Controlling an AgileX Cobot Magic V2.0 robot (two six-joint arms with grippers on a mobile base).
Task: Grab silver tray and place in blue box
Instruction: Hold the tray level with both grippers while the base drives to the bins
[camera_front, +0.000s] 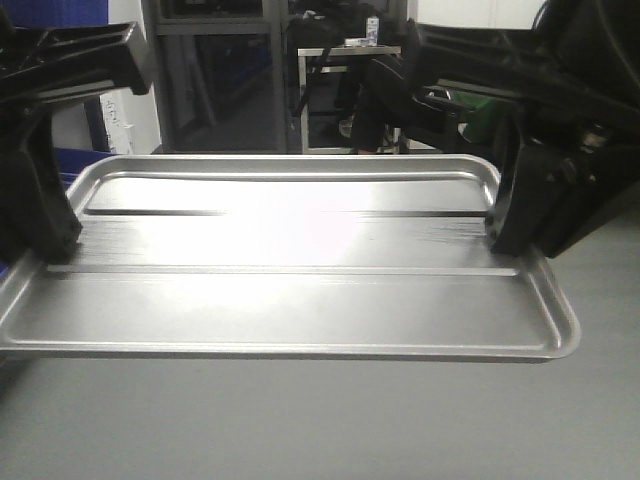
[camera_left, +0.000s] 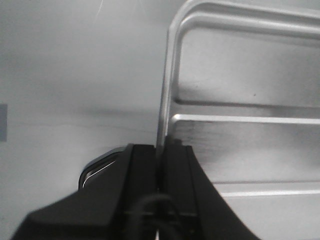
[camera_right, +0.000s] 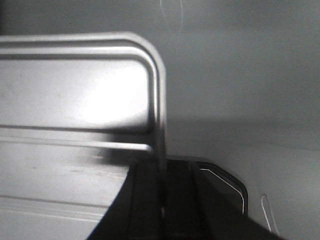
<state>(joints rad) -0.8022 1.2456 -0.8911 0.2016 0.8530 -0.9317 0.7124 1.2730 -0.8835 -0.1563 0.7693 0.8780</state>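
Silver tray (camera_front: 290, 250) lies level across the front view, over a grey surface (camera_front: 300, 420). Left gripper (camera_left: 160, 165) pinches the rim of its left short end. Right gripper (camera_right: 162, 175) pinches the opposite rim.

silver tray (camera_front: 300, 300): I see shiny silver metal, with a white glare patch across the middle and fine brushed streaks on either side of it. Two long ridges show as dark and bright lines.
left gripper (camera_front: 48, 235): plain matte black on my feed.
right gripper (camera_front: 512, 230): the same plain black.
floor (camera_front: 300, 420): flat grey, and I can make out no pattern.
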